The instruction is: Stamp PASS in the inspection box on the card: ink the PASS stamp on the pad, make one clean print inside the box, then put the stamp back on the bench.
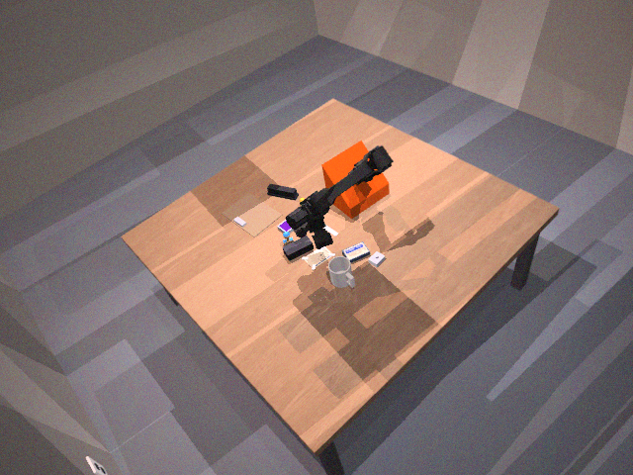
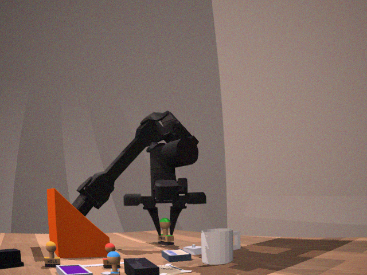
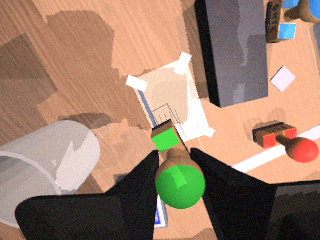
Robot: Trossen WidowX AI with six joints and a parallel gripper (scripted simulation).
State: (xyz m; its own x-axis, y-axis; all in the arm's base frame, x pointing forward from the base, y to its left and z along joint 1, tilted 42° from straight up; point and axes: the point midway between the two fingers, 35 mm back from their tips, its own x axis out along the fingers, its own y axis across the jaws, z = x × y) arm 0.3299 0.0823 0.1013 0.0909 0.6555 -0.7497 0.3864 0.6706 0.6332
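Observation:
My gripper point(image 1: 321, 238) point(image 2: 165, 234) point(image 3: 174, 154) is shut on the green-knobbed PASS stamp point(image 2: 164, 226) point(image 3: 180, 185). It holds the stamp roughly upright, raised above the table. The card point(image 1: 317, 257) point(image 3: 175, 90) lies flat with white tape at its corners. In the wrist view the stamp's base overlaps the card's near edge and hides part of the thin outlined lines there. No clear PASS print shows on the visible part. The purple ink pad point(image 1: 284, 226) point(image 2: 74, 270) lies on the other side of the black block from the card.
A black block point(image 1: 298, 248) point(image 2: 140, 267) point(image 3: 237, 50) and white mug point(image 1: 339, 270) point(image 2: 217, 245) point(image 3: 75, 145) flank the card. Red point(image 2: 109, 247) point(image 3: 304, 150), blue point(image 2: 113, 258) and yellow point(image 2: 50, 246) stamps stand around. A blue-white box point(image 1: 356, 251) and orange wedge point(image 1: 378, 189) point(image 2: 77, 234) are also there.

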